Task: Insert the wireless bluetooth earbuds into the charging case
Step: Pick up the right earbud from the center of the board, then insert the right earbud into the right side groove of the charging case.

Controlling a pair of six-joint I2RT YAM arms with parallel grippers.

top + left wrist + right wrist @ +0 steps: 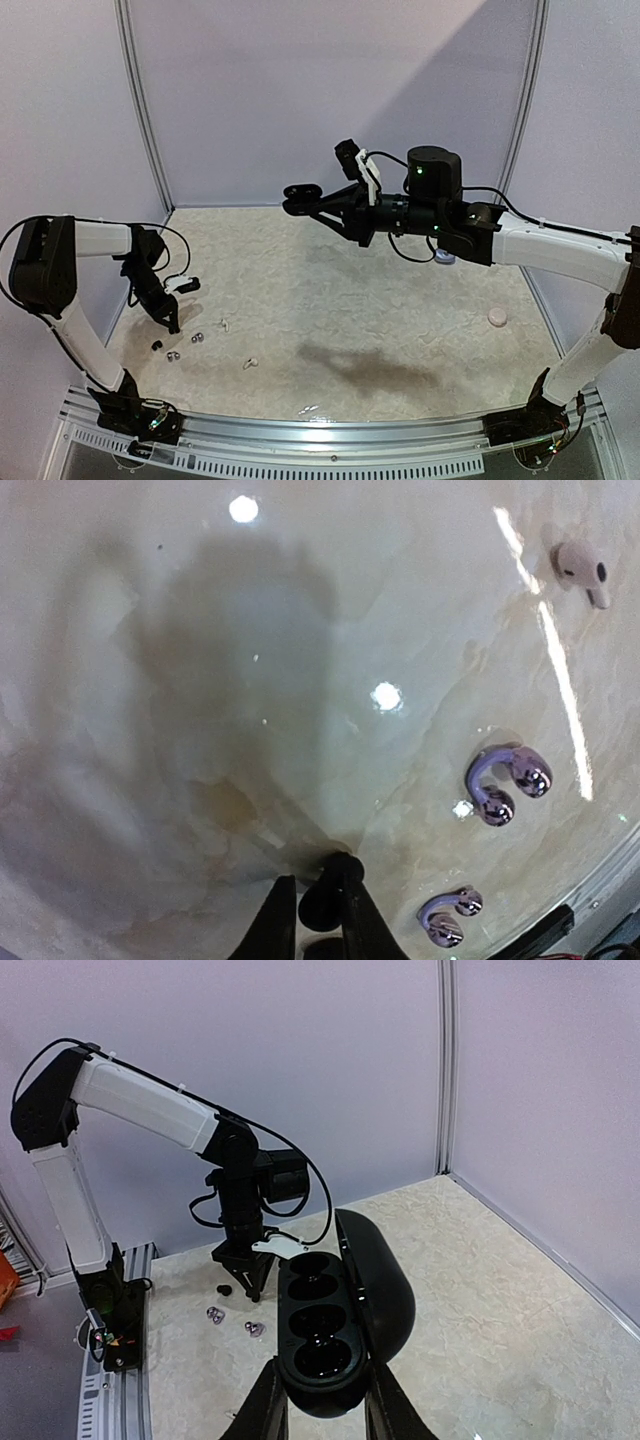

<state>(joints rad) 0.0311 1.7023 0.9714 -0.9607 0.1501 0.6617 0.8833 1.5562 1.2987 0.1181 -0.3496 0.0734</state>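
Well, the left tool (172, 322) is down on the bench (380, 300) at the near left. That is where the earbuds lie, so the left arm is much the nearer one. The left wrist view shows its fingers (272, 930) close together with a small black earbud (325, 898) between them. I cannot tell if they are squeezing it. Two silver earbuds (505, 780) lie just to one side, and a white earbud (582, 568) lies further off. The right tool (322, 1400) is clamped on the charging case (385, 1290), held high over the middle of the bench with its lid open, well apart from the earbuds. Its long side points away from the right tool toward the left arm, with the pockets in a row along it. I think an earbud must go up and across to reach them. From above I cannot see what sits between the left fingers. Only the right wrist view shows the pockets, and they are too dark to tell if they are empty.
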